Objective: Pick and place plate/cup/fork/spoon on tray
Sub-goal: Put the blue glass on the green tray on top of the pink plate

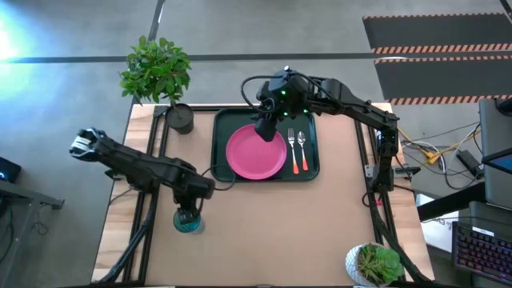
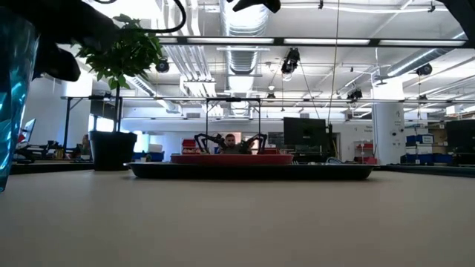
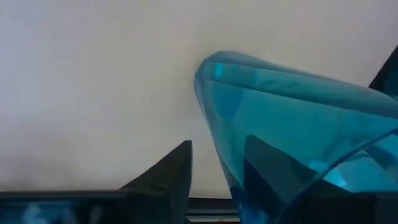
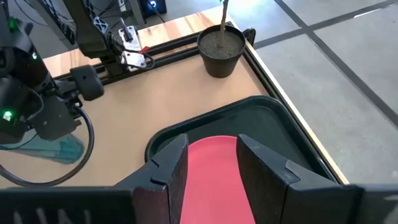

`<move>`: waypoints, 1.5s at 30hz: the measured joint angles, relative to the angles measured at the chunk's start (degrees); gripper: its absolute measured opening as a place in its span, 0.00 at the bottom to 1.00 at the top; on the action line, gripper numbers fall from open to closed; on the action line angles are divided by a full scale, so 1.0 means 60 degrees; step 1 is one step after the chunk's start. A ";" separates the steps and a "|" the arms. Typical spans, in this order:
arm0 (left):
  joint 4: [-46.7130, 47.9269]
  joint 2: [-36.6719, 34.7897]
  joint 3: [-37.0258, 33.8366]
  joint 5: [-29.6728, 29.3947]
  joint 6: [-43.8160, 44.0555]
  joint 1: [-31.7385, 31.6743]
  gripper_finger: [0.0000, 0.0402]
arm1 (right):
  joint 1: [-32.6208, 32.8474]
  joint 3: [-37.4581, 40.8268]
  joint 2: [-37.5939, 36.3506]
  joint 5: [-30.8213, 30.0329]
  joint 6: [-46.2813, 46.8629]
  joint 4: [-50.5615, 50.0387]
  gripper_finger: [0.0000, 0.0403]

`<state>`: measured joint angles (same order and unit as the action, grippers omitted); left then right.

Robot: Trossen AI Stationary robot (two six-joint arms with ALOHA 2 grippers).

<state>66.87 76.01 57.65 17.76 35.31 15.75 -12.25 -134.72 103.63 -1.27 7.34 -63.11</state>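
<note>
high view: left hand (image 1: pixel 189 218) grasps translucent teal cup (image 1: pixel 190 223); right hand (image 1: pixel 265 130) released over smooth round plate (image 1: pixel 256 152).

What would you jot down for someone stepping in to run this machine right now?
Left gripper: at the table's near-left edge, around the cup; whether it grips yet, I cannot tell.
Right gripper: open, above the plate.
Done: plate, fork and spoon lie on the tray.
Left: bring the cup to the tray, probably onto its bare part beside the plate.
</note>
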 joint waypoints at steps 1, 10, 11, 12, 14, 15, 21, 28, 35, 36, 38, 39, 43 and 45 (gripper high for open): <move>-0.0049 0.0042 0.0017 0.0049 -0.0082 0.0000 0.26 | 0.0000 0.0000 0.0000 -0.0002 -0.0023 0.0003 0.31; -0.0084 0.0211 0.0327 -0.1132 -0.0507 0.0011 0.01 | 0.0000 0.0000 0.0007 -0.0006 -0.0382 0.0015 0.31; -0.0104 0.0204 0.0435 -0.1501 -0.0480 0.0014 0.00 | 0.0000 0.0000 0.0007 -0.0006 -0.0415 0.0015 0.31; -0.0108 0.0182 0.0564 -0.1896 -0.0465 0.0008 0.00 | 0.0000 0.0000 0.0007 -0.0019 -0.0456 0.0015 0.31; -0.0070 0.0118 0.0981 -0.2582 -0.0458 -0.0011 0.00 | 0.0000 0.0000 0.0007 -0.0026 -0.0481 0.0018 0.31; -0.0065 0.0063 0.1244 -0.3070 -0.0456 -0.0007 0.00 | 0.0000 0.0000 0.0007 -0.0027 -0.0482 0.0018 0.31; 0.0305 -0.0467 0.3158 -0.6834 -0.0819 -0.0547 0.00 | 0.0000 0.0000 0.0007 -0.0024 -0.0482 0.0018 0.31; 0.0796 -0.0689 0.5192 -0.7562 -0.3080 -0.3319 0.00 | 0.0000 0.0000 0.0007 -0.0024 -0.0478 -0.0022 0.31; 0.0759 0.0025 0.6237 -0.5625 -0.5071 -0.6479 0.00 | 0.0000 0.0004 -0.0058 -0.0028 -0.0343 -0.0117 0.31; 0.0767 0.0201 0.6237 -0.5322 -0.5269 -0.6799 0.00 | 0.0000 0.0004 -0.0100 -0.0030 -0.0335 -0.0120 0.31; 0.0747 0.0612 0.6207 -0.5016 -0.5554 -0.7257 0.00 | -0.0004 0.0004 -0.0169 -0.0033 -0.0327 -0.0158 0.31; 0.0743 0.0834 0.6177 -0.5009 -0.5726 -0.7403 0.00 | -0.0004 0.0004 -0.0207 -0.0035 -0.0320 -0.0157 0.31; 0.0449 0.1808 0.6124 -0.5034 -0.6402 -0.7772 0.00 | -0.0004 0.0004 -0.0333 -0.0035 -0.0206 -0.0290 0.31; 0.0083 0.2238 0.6141 -0.5110 -0.6673 -0.7916 0.00 | -0.0004 0.0004 -0.0400 -0.0035 -0.0116 -0.0381 0.31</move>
<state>67.37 89.43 94.49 -12.90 -4.73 -31.75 -12.27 -134.69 101.23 -1.48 6.64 -65.40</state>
